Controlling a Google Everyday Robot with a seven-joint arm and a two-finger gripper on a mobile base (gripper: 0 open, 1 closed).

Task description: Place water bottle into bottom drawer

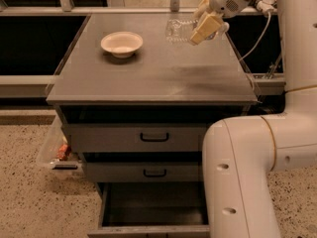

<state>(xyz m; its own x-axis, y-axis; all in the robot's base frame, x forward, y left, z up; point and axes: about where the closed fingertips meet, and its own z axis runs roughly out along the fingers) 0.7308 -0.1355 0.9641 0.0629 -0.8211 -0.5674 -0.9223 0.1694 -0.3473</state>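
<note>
The water bottle (pixel 177 29), clear and crinkled, hangs in the air above the back right of the grey cabinet top (pixel 148 73). My gripper (pixel 202 29) comes down from the upper right, and its tan fingers (pixel 207 25) are shut on the bottle's right end. A faint shadow lies on the cabinet top below them. The bottom drawer (pixel 153 207) stands pulled open at the foot of the cabinet, showing a dark interior. It lies well below and in front of the gripper.
A white bowl (pixel 122 43) sits on the left of the cabinet top. Two shallower drawers with black handles (pixel 154 137) are closed above the open one. My white arm (pixel 247 172) fills the lower right. A clear plastic bin (pixel 57 148) hangs at the cabinet's left side.
</note>
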